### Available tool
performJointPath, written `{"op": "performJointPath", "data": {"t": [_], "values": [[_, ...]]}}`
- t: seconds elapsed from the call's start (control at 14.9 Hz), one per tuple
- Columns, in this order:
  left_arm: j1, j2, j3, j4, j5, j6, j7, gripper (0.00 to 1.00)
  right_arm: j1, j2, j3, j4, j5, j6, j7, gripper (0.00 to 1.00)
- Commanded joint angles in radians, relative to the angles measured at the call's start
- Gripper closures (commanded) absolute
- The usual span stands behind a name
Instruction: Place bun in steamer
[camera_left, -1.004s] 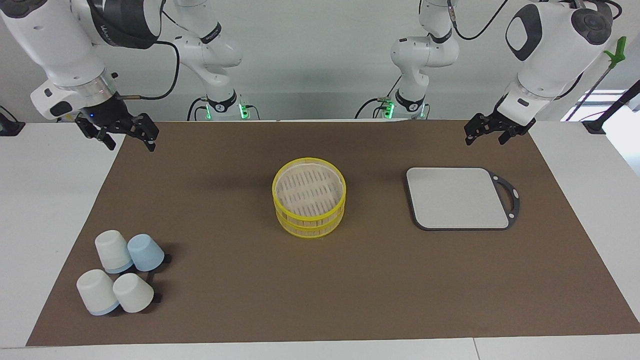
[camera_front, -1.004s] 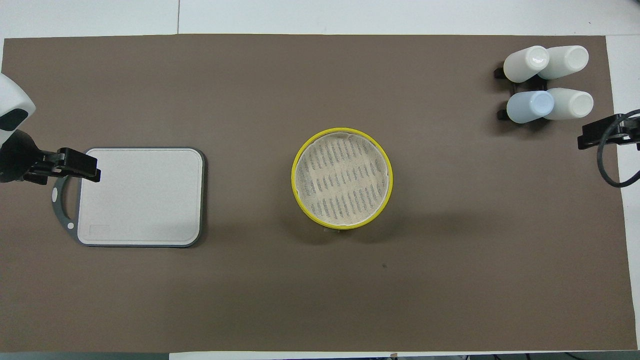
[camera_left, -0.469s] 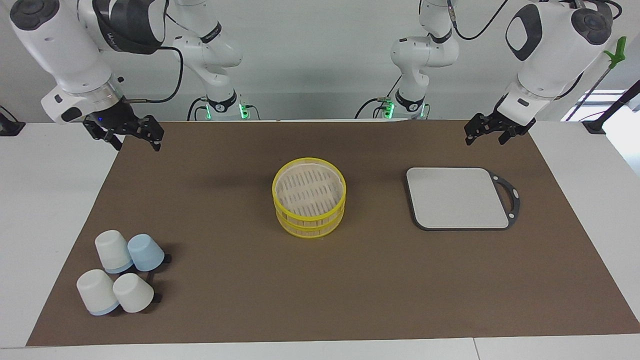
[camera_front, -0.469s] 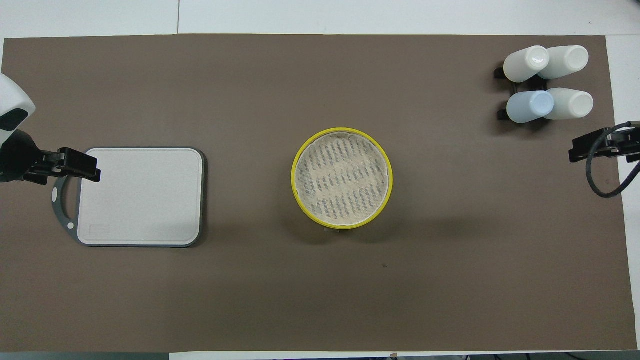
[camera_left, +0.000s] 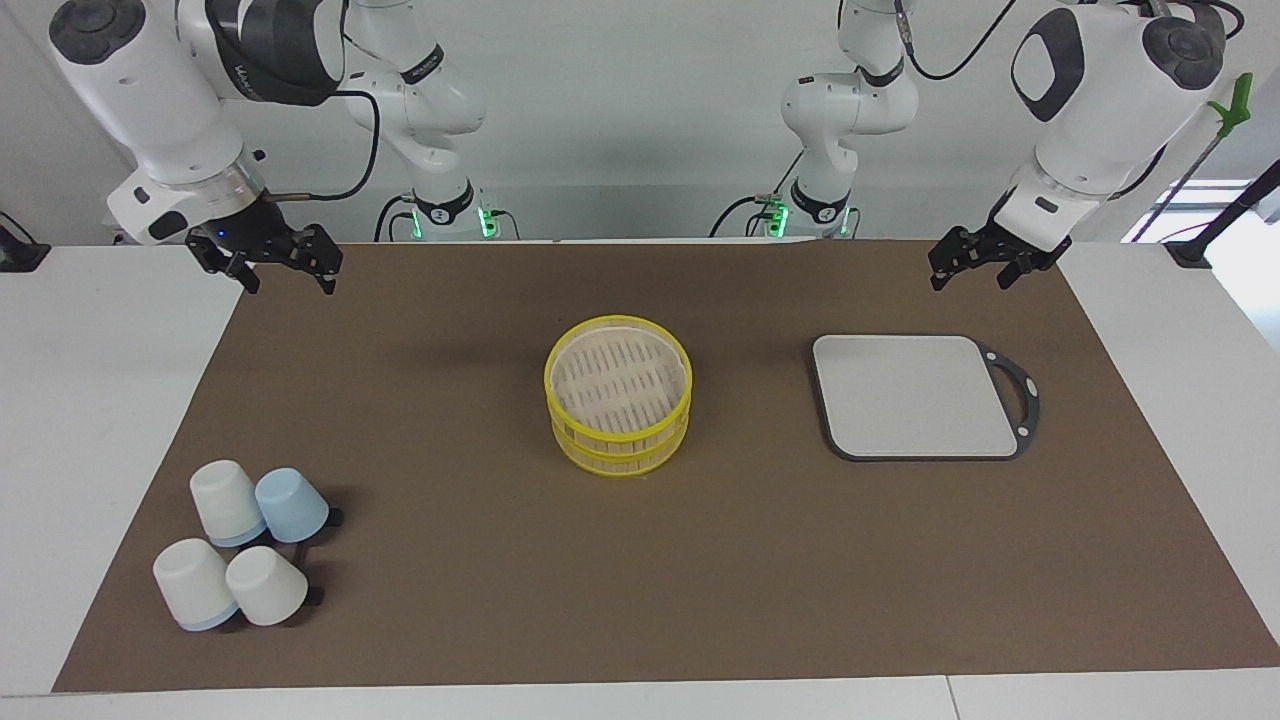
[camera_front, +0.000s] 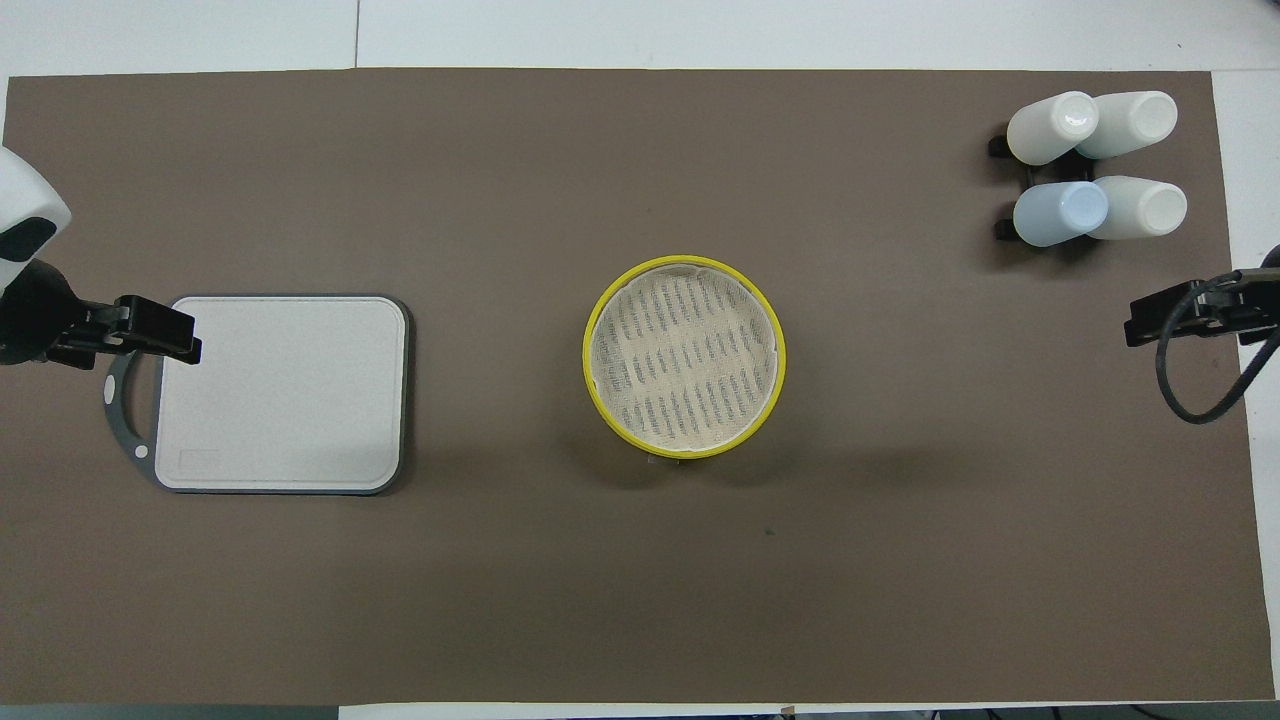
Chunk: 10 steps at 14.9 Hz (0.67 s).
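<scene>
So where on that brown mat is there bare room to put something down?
Bare patches lie between the steamer and the grey board, between the steamer and the cups, and along the mat's edge farthest from the robots. It is crowded only at the cups.

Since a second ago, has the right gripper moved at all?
Yes. The right gripper has drifted in over the brown mat, toward the steamer; in the overhead view its tip now sits closer to the steamer.
</scene>
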Motion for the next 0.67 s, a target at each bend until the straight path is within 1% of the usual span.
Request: {"op": "performJointPath", "data": {"t": [0.0, 0.6], "values": [[0.013, -0.015, -0.006, -0.012, 0.003, 0.003, 0.014, 0.0, -0.01, -0.025, 0.006, -0.031, -0.001, 0.01, -0.02, 0.0], [0.013, -0.017, -0.006, -0.012, 0.003, 0.003, 0.014, 0.0, -0.012, -0.022, 0.006, -0.025, -0.001, 0.007, -0.02, 0.0]]}}
